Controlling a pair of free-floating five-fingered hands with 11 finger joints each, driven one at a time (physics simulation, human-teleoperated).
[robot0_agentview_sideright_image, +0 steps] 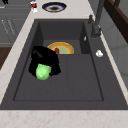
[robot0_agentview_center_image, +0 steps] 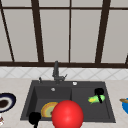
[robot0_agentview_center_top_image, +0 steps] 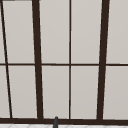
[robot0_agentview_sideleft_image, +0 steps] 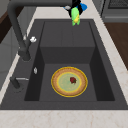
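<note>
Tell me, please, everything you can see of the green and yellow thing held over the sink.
The corn cob is green with a yellow end, its skin smooth and glossy. It lies roughly level above the shallow right part of the sink, its yellow end pointing left in the front view. The right hand is curled round it. In the right side view the cob shows end-on as a green round under the dark hand. Nothing else touches it.

A home kitchen: a dark single-basin sink (robot0_agentview_center_image: 30,100) set in a pale marbled countertop (robot0_agentview_sideright_image: 62,118), a faucet (robot0_agentview_center_image: 56,71) behind the sink, white tiled backsplash (robot0_agentview_center_image: 22,72) beneath a large dark-framed window (robot0_agentview_center_top_image: 37,62), and a used plate (robot0_agentview_sideleft_image: 69,81) in the sink's basin.
</note>
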